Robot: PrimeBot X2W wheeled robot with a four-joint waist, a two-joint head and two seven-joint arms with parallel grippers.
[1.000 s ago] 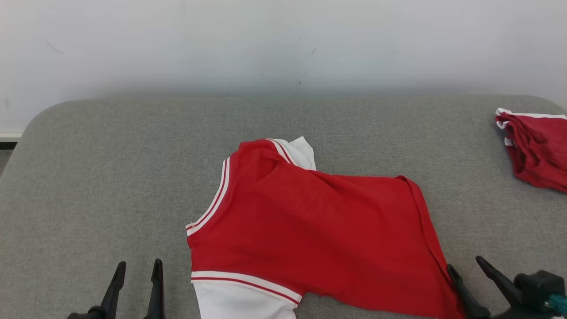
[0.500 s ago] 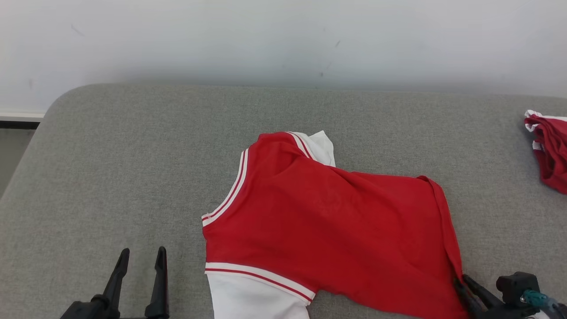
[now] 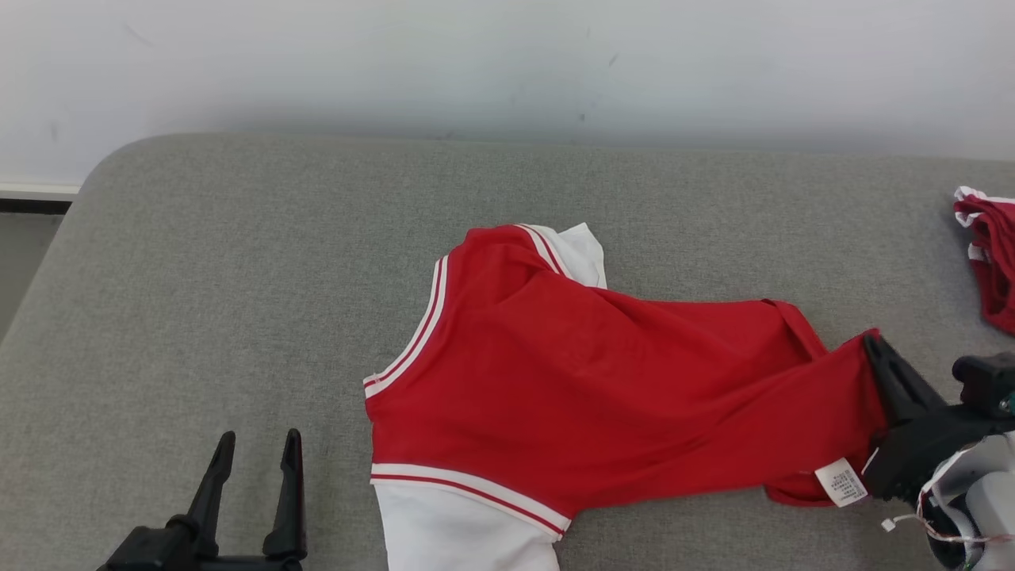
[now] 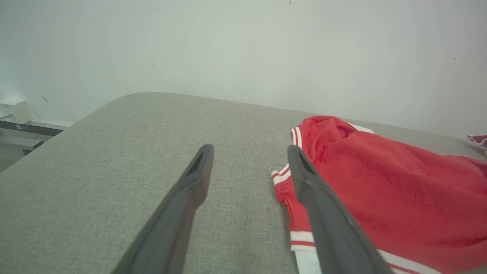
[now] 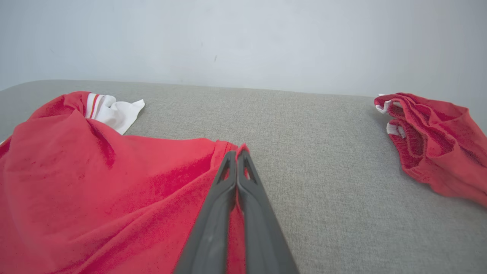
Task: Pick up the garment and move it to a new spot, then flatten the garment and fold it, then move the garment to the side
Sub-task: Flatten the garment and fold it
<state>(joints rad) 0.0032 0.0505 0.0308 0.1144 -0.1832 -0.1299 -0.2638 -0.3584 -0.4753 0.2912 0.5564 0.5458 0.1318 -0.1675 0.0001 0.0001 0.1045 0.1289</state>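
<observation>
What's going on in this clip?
The right tool is shut on the right edge of the red shirt, pinching the cloth where a white label shows. The left tool hangs open over the grey pad, beside the shirt's collar and apart from it. The shirt lies rumpled, not yet flattened or folded. A second garment sits bunched at the far right.
</observation>
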